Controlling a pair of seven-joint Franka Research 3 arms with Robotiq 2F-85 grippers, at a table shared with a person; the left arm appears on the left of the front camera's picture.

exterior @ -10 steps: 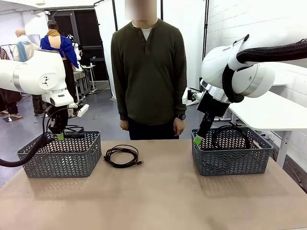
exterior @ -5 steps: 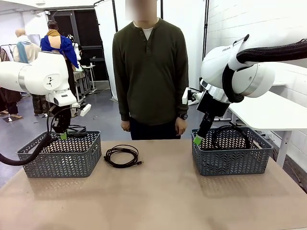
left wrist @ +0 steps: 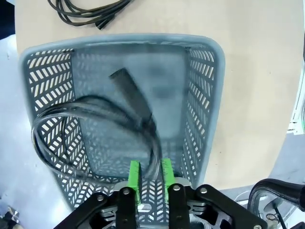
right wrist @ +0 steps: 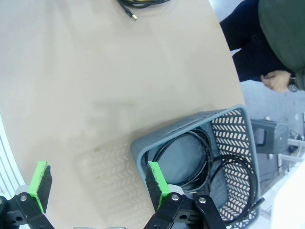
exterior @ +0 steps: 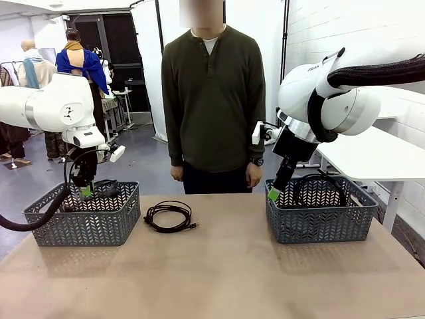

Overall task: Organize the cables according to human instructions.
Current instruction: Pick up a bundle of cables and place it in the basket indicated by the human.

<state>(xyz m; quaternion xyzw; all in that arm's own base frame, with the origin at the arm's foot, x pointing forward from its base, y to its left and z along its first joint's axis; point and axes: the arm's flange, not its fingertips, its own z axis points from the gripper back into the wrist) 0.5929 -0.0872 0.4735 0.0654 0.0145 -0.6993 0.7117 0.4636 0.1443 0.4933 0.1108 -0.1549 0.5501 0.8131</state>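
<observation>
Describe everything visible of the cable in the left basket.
The cable is a thin black cord in a loose loop, blurred in the left wrist view as if moving. One black plug end points toward the right wall of the grey lattice basket. The loop is in the air. A strand runs up between the green pads of the left gripper, whose jaws are narrowly parted; whether they grip it I cannot tell.

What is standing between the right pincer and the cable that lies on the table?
Nothing visible blocks it. The right pincer hangs open at the near left corner of the right basket, and the coiled cable lies on bare table between the two baskets.
</observation>
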